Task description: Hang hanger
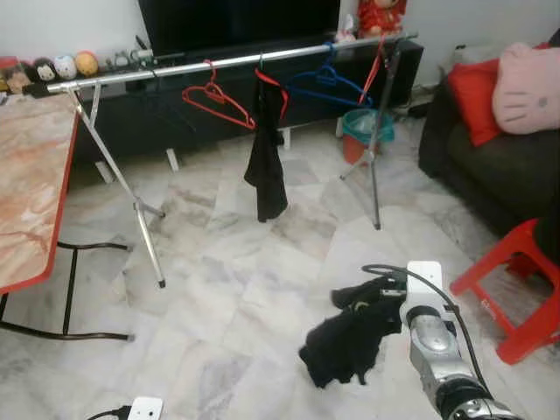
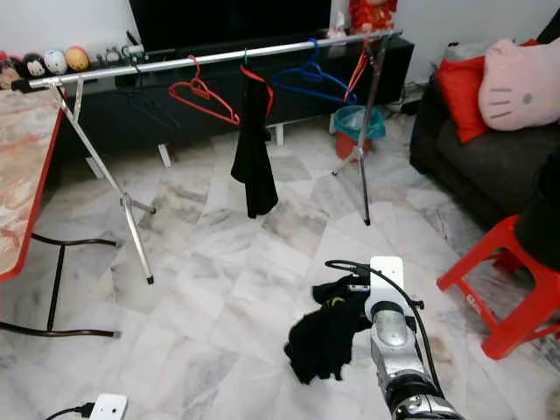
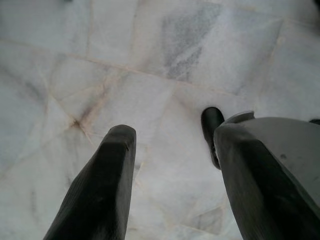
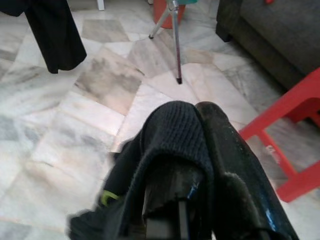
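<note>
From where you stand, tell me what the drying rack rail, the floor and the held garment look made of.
Rail: bare metal tube, going by its silvery sheen.
Floor: polished marble-like tiles, grey-veined with visible joints.
Black garment, draped over the right gripper: knitted fabric; a ribbed texture shows in the right wrist view.

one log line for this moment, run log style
right gripper: shut on black garment, held above floor | left gripper: open, idle over tiles | rack: one black garment hung, red hanger free

Knit black cloth [image 4: 172,130], glossy marble floor [image 1: 227,297]
</note>
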